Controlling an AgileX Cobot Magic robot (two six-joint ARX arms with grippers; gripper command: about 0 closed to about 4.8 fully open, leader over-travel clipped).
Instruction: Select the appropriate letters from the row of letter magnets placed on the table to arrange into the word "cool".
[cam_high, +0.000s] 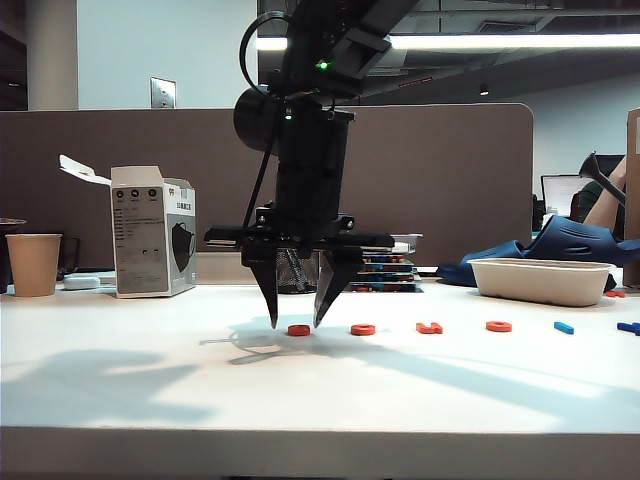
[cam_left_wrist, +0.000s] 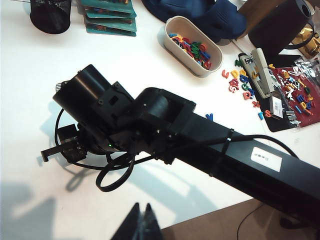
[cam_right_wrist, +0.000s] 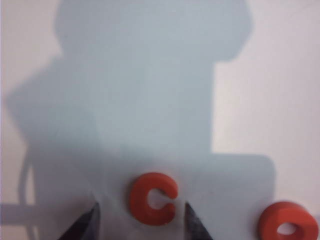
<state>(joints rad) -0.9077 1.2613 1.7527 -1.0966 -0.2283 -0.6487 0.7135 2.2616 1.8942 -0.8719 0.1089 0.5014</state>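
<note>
Letter C: the orange-red C (cam_right_wrist: 152, 198) lies flat on the white bench (cam_high: 320, 385), at the left end of the row of letter magnets in the exterior view (cam_high: 299, 329), directly between the two fingertips of the right end effector (cam_high: 296, 322).
Row: to its right along the bench lie a ring-like O (cam_high: 363, 328), a hook-shaped orange-red magnet (cam_high: 430, 327), a second O (cam_high: 499, 326), the light-blue bar (cam_high: 564, 327) and a darker blue magnet (cam_high: 629, 327) at the picture's edge, each well apart from the next.
Right end effector: pointing down at a slight tilt, jaws spread wide with a finger on either side of the C, tips near or at the bench surface; it has hold of nothing.
Left end effector: only dark fingertips (cam_left_wrist: 140, 225) show at the edge of the left wrist view, held high above the bench with the right arm in front; they appear closed together with nothing between them.
Handling, judged: the C looks like a small, stiff, light plastic piece, thin and low to the bench, with smooth sides that may slip.
Where to grip, judged: across the outer rounded flanks, which the jaws already bracket, low down near the bench.
Risk, judged: a light flat magnet may skid or flip if one finger touches first; the nearest O (cam_right_wrist: 287, 223) is apart enough not to be disturbed.
Progress, judged: no letter has yet been placed.
</note>
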